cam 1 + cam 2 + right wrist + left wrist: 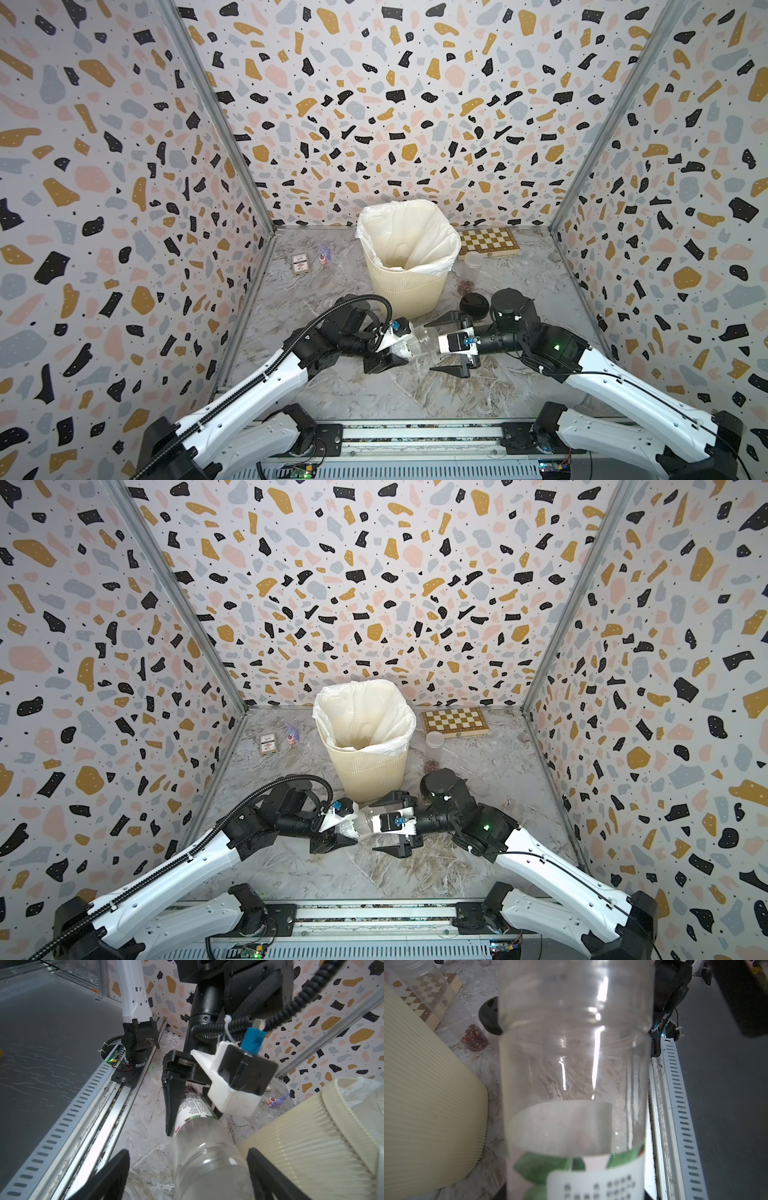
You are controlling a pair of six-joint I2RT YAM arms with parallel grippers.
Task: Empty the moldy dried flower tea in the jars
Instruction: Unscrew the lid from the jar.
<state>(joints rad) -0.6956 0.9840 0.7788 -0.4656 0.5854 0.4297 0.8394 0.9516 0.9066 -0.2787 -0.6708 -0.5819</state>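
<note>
The left end effector [399, 347] is clamped on the labelled jar [417, 343], holding it on its side above the desk [374, 395], just in front of the ribbed bin [409, 286], mouth toward the right arm. The right end effector [432, 347] stands wide, one finger on each side of the jar's mouth end, gripping nothing. The left wrist view shows no tea inside this jar; whether a clear cap sits on the threaded neck cannot be told. Dried flower tea [474, 1038] lies in the bottom of a second jar [471, 266], which stands upright beside the bin, near a black lid [473, 305]. The step in hand appears to be work at the mouth of the held jar. If a cap is fitted, the next move calls for the right end effector to close squarely on it and twist while the left keeps the body from turning. If not, the jar should be set down and the second jar fetched.
</note>
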